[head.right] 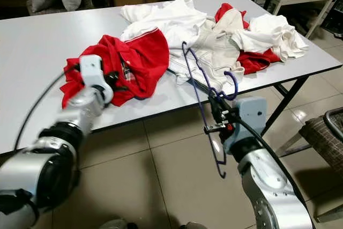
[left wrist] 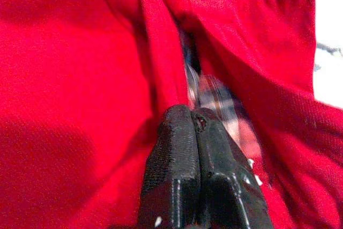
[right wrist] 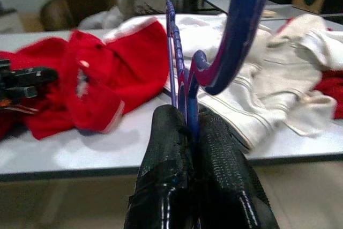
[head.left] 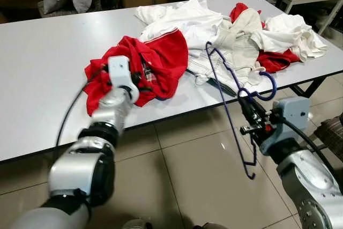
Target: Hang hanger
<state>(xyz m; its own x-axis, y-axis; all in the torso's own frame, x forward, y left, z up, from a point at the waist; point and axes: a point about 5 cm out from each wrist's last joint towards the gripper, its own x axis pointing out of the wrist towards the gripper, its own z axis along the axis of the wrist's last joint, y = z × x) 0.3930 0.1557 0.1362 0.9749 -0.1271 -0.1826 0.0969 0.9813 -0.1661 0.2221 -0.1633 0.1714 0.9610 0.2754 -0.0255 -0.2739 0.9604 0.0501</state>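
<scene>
White table (head.left: 48, 73), red garment (head.left: 144, 63) near its front edge, heap of white and red clothes (head.left: 236, 36) beside it

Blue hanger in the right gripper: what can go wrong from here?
1. The right gripper pinches the blue hanger only near its hook; the long frame could twist or slip.
2. Its upper end lies over the white clothes and may snag.
3. The left gripper is shut and empty over the red shirt, which it may catch.

table (head.left: 37, 68): fills upper frame
clothes pile (head.left: 214, 36): on table, centre to right
hanger (head.left: 230, 105): lower right, before table edge
</scene>
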